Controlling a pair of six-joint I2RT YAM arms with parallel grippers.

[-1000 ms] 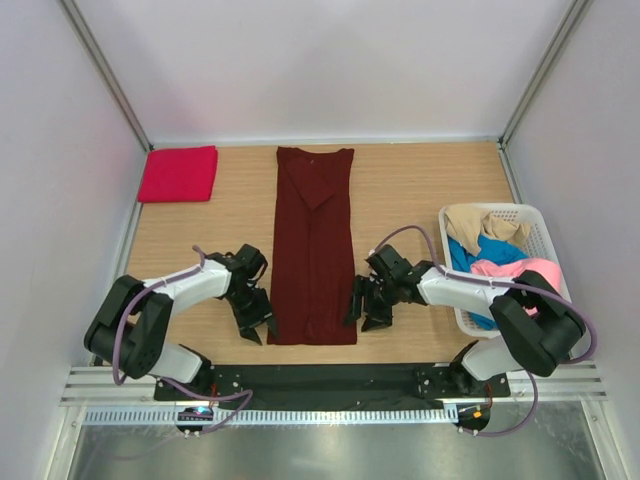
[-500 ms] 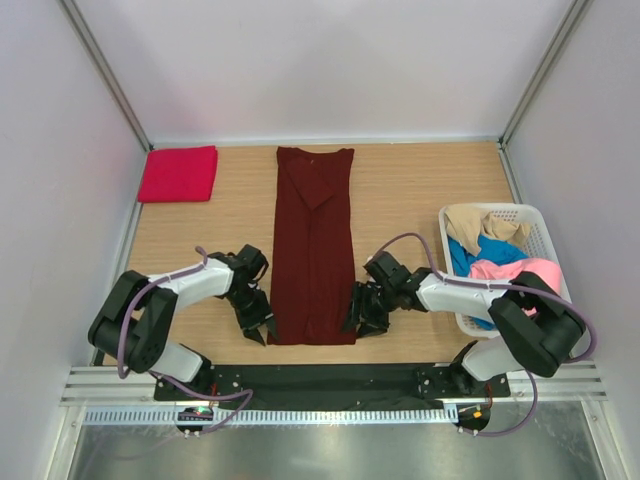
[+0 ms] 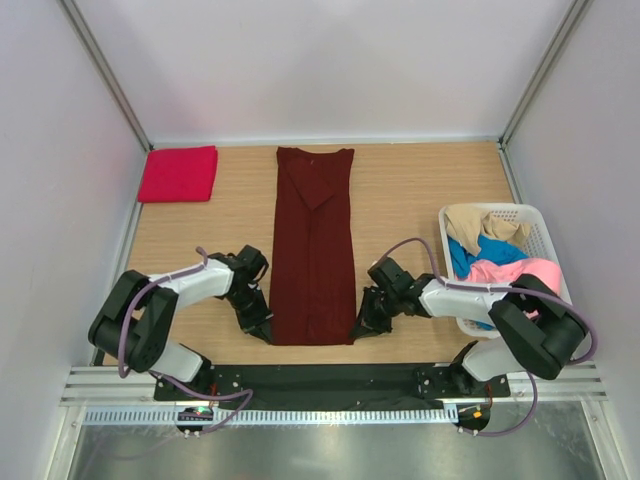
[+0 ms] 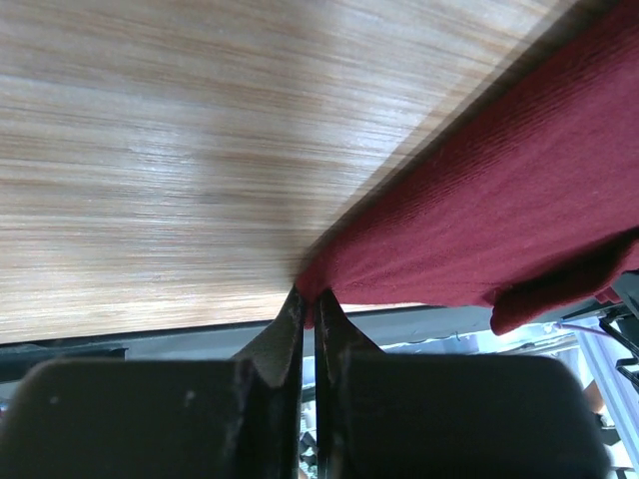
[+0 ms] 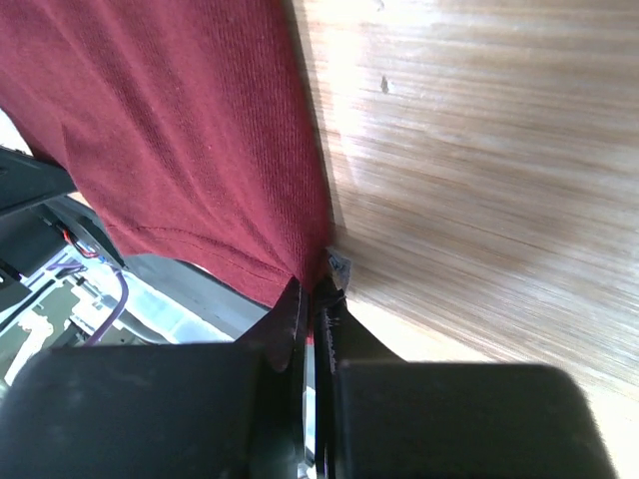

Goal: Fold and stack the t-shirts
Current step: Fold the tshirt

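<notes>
**Maroon t-shirt** [image 3: 314,245]: folded to a long narrow strip. It lies flat down the middle of the table [image 3: 420,190], with the collar end at the far edge and the hem close to the near edge.

**Left gripper** [image 3: 262,325]: clenched on the strip's near left corner, a pinch of cloth between its tips.

**Right gripper** [image 3: 364,325]: clenched likewise on the near right corner.

**Crimson t-shirt** [image 3: 178,173]: folded square in the far left corner, well apart from the strip.

**Basket** [image 3: 540,215]: white, against the right edge. It holds a heap of beige [image 3: 485,225], blue [image 3: 468,257] and pink [image 3: 520,270] shirts, and the pink one drapes over the rim.

**Open room**: bare wood flanks the strip on both sides, out to the crimson shirt and the basket.
</notes>
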